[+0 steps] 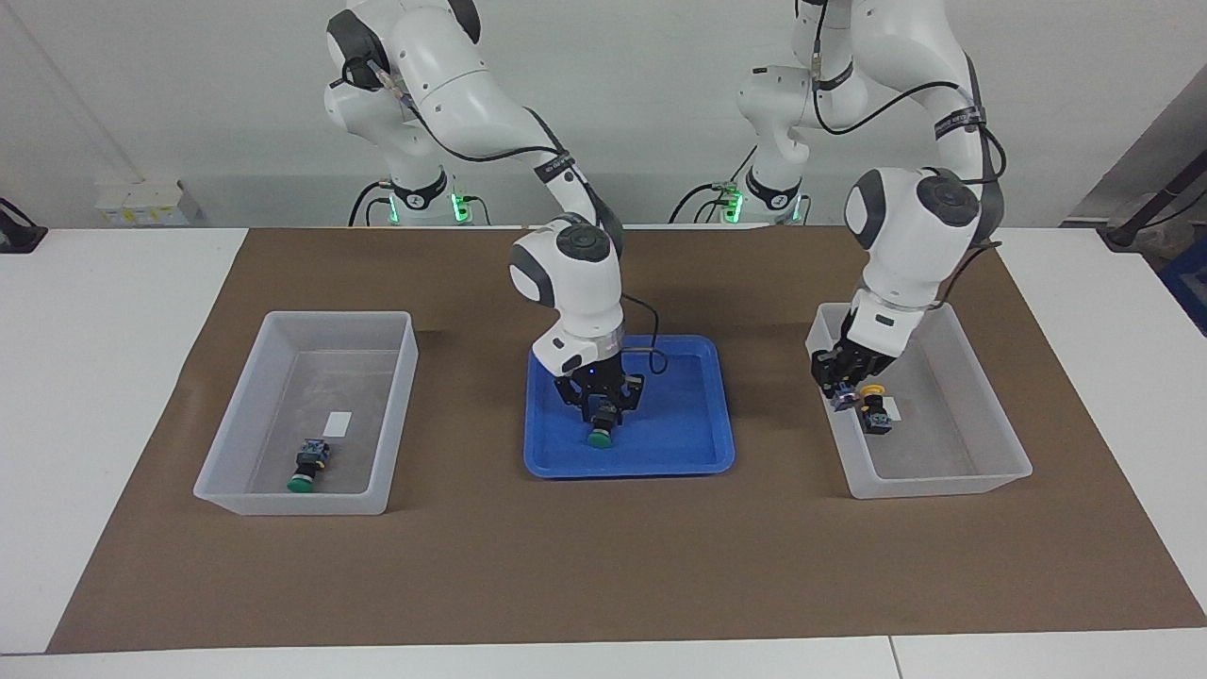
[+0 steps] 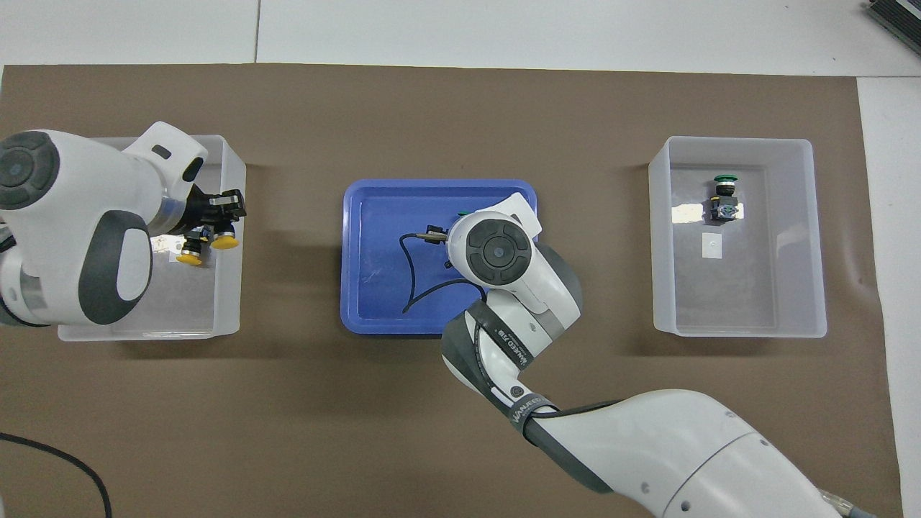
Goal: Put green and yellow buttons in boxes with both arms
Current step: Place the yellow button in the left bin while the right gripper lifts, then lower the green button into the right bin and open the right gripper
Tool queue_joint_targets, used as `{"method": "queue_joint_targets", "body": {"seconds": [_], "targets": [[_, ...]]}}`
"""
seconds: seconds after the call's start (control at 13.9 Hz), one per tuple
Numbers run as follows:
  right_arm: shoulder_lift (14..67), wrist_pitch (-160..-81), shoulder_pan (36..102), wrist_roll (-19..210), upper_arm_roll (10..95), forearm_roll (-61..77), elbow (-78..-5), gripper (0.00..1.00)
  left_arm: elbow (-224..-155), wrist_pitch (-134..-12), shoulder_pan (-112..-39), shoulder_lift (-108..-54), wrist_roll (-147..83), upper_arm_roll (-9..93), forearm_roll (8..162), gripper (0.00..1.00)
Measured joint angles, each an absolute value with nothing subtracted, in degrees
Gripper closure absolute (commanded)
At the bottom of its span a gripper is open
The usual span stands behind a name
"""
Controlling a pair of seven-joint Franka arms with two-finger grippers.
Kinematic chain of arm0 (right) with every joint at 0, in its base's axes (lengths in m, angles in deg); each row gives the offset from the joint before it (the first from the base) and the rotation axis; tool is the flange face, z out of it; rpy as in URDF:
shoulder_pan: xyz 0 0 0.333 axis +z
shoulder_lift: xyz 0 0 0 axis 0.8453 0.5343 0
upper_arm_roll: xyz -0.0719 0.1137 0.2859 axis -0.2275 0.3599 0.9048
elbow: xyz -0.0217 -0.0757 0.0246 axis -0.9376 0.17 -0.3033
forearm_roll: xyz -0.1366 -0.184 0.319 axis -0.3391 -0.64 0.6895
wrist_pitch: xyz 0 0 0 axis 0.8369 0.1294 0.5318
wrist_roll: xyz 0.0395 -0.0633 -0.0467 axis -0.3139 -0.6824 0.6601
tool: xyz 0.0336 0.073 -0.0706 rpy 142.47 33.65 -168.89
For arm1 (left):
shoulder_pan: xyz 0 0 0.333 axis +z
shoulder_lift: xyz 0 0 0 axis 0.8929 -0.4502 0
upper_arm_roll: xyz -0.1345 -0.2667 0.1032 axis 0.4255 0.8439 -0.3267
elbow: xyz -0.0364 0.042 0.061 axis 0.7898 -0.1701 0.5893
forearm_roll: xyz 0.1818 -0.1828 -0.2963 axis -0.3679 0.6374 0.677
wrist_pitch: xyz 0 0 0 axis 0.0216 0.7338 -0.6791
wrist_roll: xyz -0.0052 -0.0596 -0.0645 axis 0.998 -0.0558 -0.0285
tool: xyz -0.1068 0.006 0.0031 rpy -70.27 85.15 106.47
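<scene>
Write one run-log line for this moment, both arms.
left gripper: shut on yellow button, over box | right gripper: closing on green button in blue tray

robotics lab, two white robot arms [image 1: 575,273] at a paper-covered table [image 1: 603,566], bare wall

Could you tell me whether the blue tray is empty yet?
Not empty: one green button lies in the tray, the right end effector down around it.

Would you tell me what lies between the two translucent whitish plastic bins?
The shallow blue tray on the brown mat, with a green-capped button in it under the right gripper; both views show it.
</scene>
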State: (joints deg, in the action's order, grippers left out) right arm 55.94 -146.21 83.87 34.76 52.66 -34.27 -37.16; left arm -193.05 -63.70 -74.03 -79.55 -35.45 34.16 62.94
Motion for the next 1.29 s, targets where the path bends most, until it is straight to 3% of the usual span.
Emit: {"method": "queue_joint_targets", "body": {"seconds": [0.36,0.79,1.08,1.15,1.22,1.29], "targets": [[53.5,-143.6,82.4,34.1,51.7,-34.4,-36.6,1.00,-193.8,-64.1,-66.5,-79.5,-49.5,34.1,62.9,1.00],[37.3,-135.6,71.1,42.7,51.6,-34.8,-44.6,1.00,-200.8,-73.9,-62.3,-80.7,-59.3,34.1,62.9,1.00],[30.9,-129.9,62.9,52.5,51.5,-34.8,-47.6,1.00,-203.2,-78.8,-62.0,-82.5,-60.3,34.2,62.9,1.00],[30.4,-129.5,60.9,55.1,51.6,-34.8,-48.2,1.00,-203.9,-79.7,-61.9,-82.8,-60.3,34.2,62.9,0.78],[30.2,-129.5,58.9,58.0,51.5,-34.5,-48.8,1.00,-204.3,-80.1,-61.9,-82.9,-60.3,34.2,62.9,0.37],[30.4,-129.6,56.8,61.7,51.5,-33.1,-49.4,1.00,-204.3,-80.2,-61.9,-83.0,-60.3,34.2,62.9,0.27]]}}
